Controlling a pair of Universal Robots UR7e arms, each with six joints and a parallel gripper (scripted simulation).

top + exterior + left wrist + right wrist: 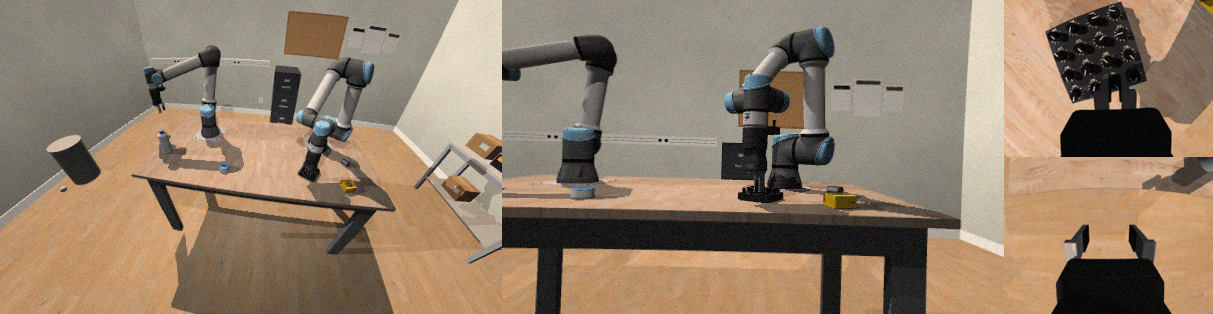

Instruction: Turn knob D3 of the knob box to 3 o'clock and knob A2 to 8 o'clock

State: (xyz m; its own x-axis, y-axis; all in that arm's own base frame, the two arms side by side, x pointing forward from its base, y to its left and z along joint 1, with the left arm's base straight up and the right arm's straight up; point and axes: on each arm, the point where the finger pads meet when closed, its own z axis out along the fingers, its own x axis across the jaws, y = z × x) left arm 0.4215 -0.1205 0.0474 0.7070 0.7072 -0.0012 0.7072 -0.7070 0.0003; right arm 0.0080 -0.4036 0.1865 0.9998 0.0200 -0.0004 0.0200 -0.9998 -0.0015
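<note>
The black knob box (303,174) (744,197) (1136,63) lies on the table under the left arm. The left wrist view shows its four rows of knobs with white pointers; the labels are too blurred to read. My left gripper (759,188) (1115,82) points straight down with its fingers close together, shut around a knob (1115,82) in the edge row, second from the corner. The fingers hide that knob's pointer and most of its marks. The socket cannot be made out. My right gripper (161,109) (1108,233) is open and empty, high above the table's far left side.
A yellow block (348,186) (840,201) and a small dark object (345,162) (834,189) lie right of the box. A blue-rimmed round item (224,167) (582,193) and a grey bottle (165,142) stand on the table's left half. The table's front edge is near the box.
</note>
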